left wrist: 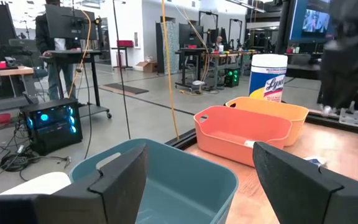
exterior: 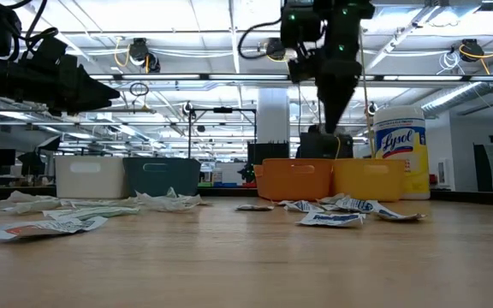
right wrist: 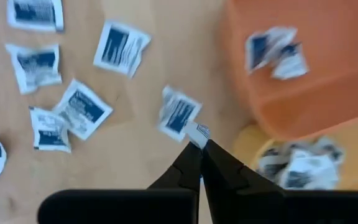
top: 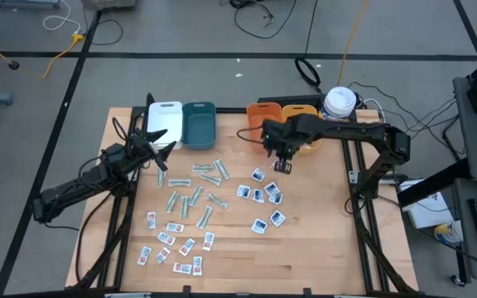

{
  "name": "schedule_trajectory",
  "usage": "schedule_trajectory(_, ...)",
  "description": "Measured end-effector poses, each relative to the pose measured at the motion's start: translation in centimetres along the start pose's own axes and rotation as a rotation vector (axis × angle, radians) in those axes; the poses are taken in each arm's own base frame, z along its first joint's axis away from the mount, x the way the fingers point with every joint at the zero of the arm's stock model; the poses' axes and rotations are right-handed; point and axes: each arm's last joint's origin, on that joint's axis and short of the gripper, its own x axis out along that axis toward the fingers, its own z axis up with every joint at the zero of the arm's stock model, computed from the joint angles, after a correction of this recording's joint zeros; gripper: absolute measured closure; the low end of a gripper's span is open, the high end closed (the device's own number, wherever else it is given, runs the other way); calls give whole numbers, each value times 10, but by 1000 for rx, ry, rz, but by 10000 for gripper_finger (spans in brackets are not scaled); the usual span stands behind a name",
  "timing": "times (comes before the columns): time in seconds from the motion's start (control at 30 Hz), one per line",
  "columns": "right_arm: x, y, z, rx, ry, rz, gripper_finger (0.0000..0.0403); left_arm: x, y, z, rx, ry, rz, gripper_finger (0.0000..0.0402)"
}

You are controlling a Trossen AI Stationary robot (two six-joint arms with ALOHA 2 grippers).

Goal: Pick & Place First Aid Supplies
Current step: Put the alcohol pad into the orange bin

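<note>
Many small flat packets lie on the wooden table: white ones with blue print (top: 263, 199), white ones with red print (top: 172, 244) and pale-green strips (top: 193, 190). My right gripper (top: 284, 165) hangs high above the table, just in front of the orange bin (top: 263, 112), pointing steeply down and shut on one white packet (right wrist: 197, 132). My left gripper (top: 162, 136) waits open and level at the table's left. It is beside the white bin (top: 164, 120) and the teal bin (left wrist: 166, 180), with nothing between its fingers. My right gripper pinches a small white packet with dark print (right wrist: 198, 131) between its two fingertips (right wrist: 188, 155), reaching it from above. Only a small bit of the packet shows past the tips; which edge they have I cannot tell. The packet is lifted clear of the table.
The orange bin (right wrist: 303, 74) and the yellow bin (right wrist: 291, 165) beside it each hold a few blue-print packets. A white canister (top: 339, 103) with a yellow label stands at the far right behind them. Bare wood lies at the table's near right.
</note>
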Motion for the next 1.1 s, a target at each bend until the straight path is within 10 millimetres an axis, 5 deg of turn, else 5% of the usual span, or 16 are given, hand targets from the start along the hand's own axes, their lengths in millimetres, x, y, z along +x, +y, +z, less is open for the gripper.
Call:
schedule_trajectory(0.33, -53, -38, 15, -55, -136, -44, 402, 0, 0, 0, 0, 0, 0, 105)
schedule_trajectory(0.53, -60, -59, 18, -46, -194, -80, 402, 0, 0, 0, 0, 0, 0, 105)
schedule_trajectory(0.83, -23, -82, 46, -65, -288, -132, 403, 0, 0, 0, 0, 0, 0, 105)
schedule_trajectory(1.1, 35, -113, 64, -54, -256, -155, 403, 0, 0, 0, 0, 0, 0, 105)
